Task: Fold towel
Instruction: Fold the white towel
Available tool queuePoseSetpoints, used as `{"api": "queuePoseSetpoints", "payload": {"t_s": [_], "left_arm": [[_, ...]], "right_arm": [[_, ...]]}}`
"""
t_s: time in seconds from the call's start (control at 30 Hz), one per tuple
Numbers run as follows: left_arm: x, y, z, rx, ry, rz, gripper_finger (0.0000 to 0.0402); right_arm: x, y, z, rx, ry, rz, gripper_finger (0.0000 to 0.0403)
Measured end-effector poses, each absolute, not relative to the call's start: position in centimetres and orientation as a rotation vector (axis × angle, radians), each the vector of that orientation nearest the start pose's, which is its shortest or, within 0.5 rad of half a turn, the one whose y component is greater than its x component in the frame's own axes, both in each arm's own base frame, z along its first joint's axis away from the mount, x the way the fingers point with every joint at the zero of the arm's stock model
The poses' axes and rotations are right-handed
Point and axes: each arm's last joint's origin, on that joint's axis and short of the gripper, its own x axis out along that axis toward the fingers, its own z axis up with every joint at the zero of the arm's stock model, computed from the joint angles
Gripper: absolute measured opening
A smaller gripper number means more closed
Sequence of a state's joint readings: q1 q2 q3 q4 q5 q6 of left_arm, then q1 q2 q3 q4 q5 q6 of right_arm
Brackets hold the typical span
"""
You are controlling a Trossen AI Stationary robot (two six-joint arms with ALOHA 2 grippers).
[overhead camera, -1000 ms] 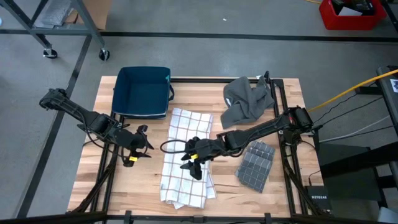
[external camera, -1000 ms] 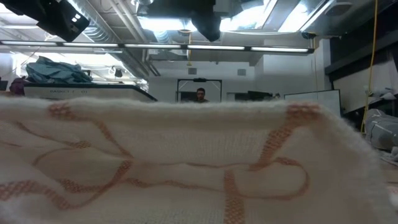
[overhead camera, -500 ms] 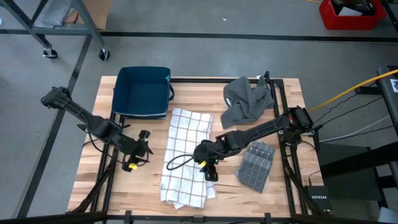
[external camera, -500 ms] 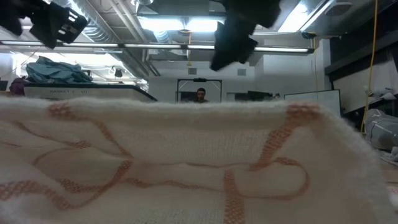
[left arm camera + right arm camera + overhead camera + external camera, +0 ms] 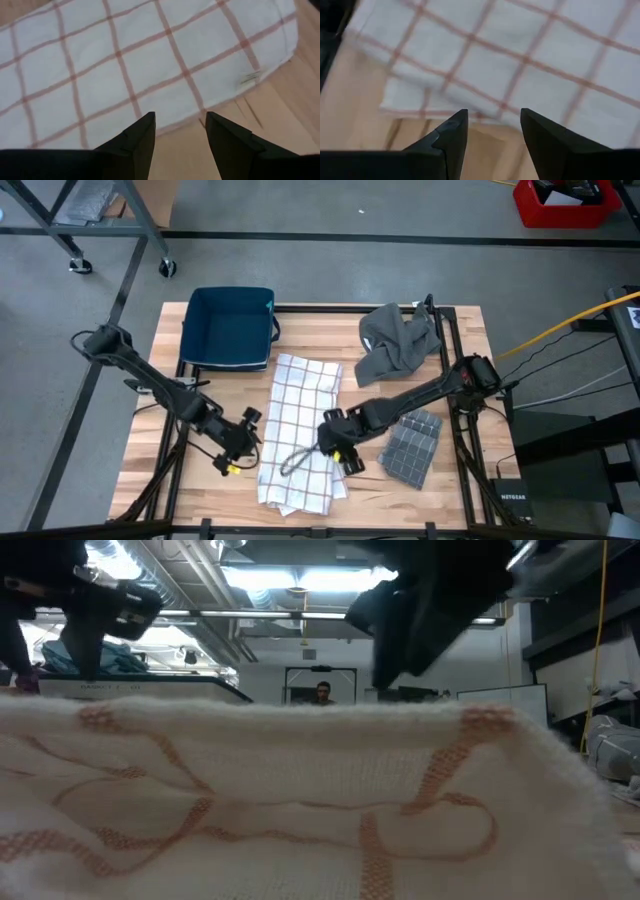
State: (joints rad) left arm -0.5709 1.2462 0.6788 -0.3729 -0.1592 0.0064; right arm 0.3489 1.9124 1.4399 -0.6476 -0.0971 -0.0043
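On either long edge of the checked towel (image 5: 298, 430), which lies lengthwise down the middle of the wooden worktop (image 5: 150, 470), we see both arms coming down towards the cloth. Our left hand (image 5: 243, 448) sits just beside the towel's left edge, fingers apart with nothing between them; its wrist view shows the hem and bare wood directly ahead. Our right hand (image 5: 341, 448) sits at the towel's right edge, fingers likewise apart and empty, facing a layered hem.

We judge the main risk to be a partial pinch: the near end of the towel looks doubled and uneven, so fingers closing there could catch only the upper layer, and a fold would drag the rest askew. Our right arm's own cable loops above the cloth between the hands; it could snag. Fingertips driven too low could also scrape the wood and skid past the hem.

Beyond the towel's far end sits a dark blue bin (image 5: 230, 328); a crumpled grey cloth (image 5: 398, 340) lies to the far right of it, and a folded grey waffle cloth (image 5: 410, 443) just to its right. Behind the towel, the low view shows a lit workshop with ceiling lamps and a person (image 5: 322, 693) in a distant doorway.
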Motion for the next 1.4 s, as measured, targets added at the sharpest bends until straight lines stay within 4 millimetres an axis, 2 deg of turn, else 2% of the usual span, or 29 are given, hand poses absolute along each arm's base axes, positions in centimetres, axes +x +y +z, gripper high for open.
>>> {"api": "queuePoseSetpoints", "payload": {"t_s": [0.23,0.4,0.6,0.73,1.03,1.4], "left_arm": [[21.2,-14.1,17.6,0.371,0.843,-0.438,0.0166],[21.0,-15.8,15.8,0.437,0.867,-0.502,0.0166],[20.9,-17.8,14.7,0.469,0.82,-0.553,0.0166],[21.1,-18.6,14.1,0.504,0.774,-0.554,0.0166],[21.9,-19.5,12.1,0.524,0.75,-0.56,0.0166],[22.4,-19.5,12.1,0.504,0.723,-0.549,0.0166]], "right_arm": [[36.0,17.8,19.3,-0.218,1.129,0.485,0.0188],[34.9,20.7,17.8,-0.299,1.143,0.513,0.0188],[34.3,23.1,16.5,-0.416,1.095,0.492,0.0188],[34.2,23.7,15.6,-0.455,1.089,0.463,0.0188],[34.8,23.6,14.2,-0.489,1.083,0.4,0.0188],[35.4,24.0,13.3,-0.474,1.047,0.402,0.0188]]}}
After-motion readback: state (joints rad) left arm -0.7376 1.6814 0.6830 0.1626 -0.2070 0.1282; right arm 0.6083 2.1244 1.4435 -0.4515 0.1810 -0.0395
